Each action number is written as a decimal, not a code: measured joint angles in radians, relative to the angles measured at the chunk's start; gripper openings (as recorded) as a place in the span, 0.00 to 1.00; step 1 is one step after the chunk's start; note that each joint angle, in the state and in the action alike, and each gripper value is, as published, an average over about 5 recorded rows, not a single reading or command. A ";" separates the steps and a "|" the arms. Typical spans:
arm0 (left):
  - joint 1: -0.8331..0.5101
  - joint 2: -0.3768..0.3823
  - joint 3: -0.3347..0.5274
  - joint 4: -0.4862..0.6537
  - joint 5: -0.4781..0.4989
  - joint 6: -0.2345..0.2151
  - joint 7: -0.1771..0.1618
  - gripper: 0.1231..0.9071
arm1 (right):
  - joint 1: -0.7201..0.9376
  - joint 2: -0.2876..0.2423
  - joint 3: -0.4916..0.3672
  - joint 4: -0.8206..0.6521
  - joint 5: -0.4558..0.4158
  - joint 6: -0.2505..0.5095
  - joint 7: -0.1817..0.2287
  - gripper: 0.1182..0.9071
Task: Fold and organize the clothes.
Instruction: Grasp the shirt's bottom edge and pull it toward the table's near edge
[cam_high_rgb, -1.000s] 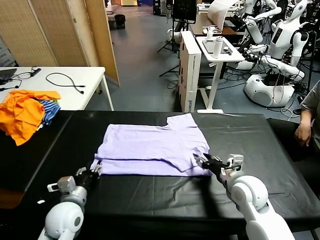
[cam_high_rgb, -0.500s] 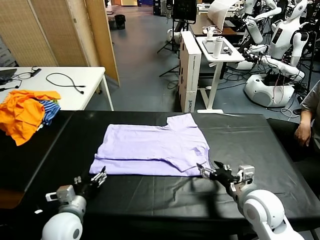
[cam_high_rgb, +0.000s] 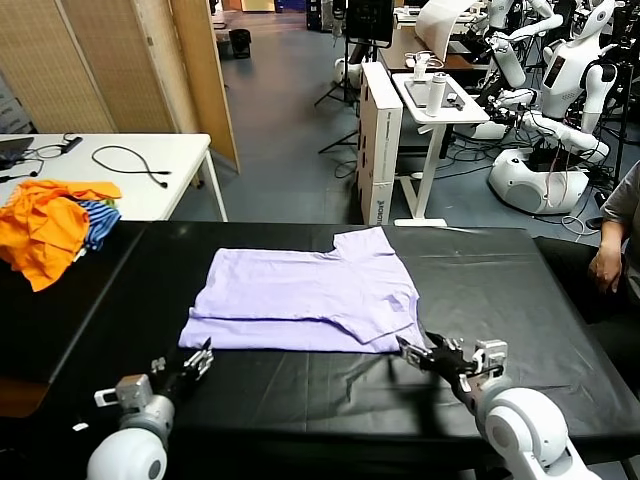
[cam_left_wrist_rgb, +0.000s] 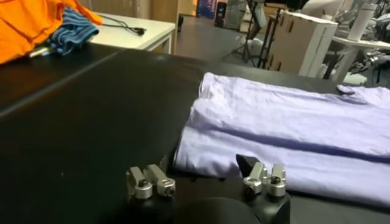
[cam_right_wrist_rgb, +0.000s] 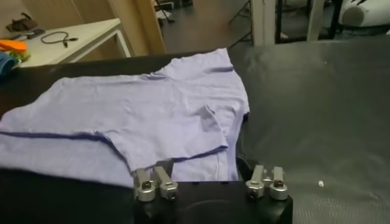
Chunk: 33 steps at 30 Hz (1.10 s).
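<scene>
lavender t-shirt (cam_high_rgb: 305, 300) lies at centre frame on the black table (cam_high_rgb: 520, 290), folded lengthwise into a flat band, one short sleeve sticking out toward the upper right. soft cotton, light creases; a thin darker purple line shows along the fold edge. table cover is matte black with faint wrinkles.

left gripper (cam_high_rgb: 193, 364) sits at lower left, just off the shirt's near left corner, fingers apart and holding nothing. right gripper (cam_high_rgb: 430, 352) sits at lower right, just off the near right corner, fingers apart, also holding nothing.

orange clothes (cam_high_rgb: 45, 225) heaped at the left edge. white table (cam_high_rgb: 150, 185) with a black cable (cam_high_rgb: 130, 160) at upper left. grey floor behind; white robots (cam_high_rgb: 560, 90) at upper right.
</scene>
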 joint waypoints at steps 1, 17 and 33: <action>0.000 0.000 0.000 0.001 0.000 0.000 0.000 0.86 | -0.002 0.000 0.000 0.000 0.000 0.000 -0.001 0.76; 0.014 -0.003 0.008 0.005 0.016 -0.007 0.003 0.12 | -0.016 0.001 -0.005 0.009 -0.004 0.000 0.017 0.03; 0.190 0.026 -0.012 -0.159 0.009 0.042 -0.088 0.03 | -0.267 -0.017 0.075 0.268 -0.077 0.000 0.084 0.03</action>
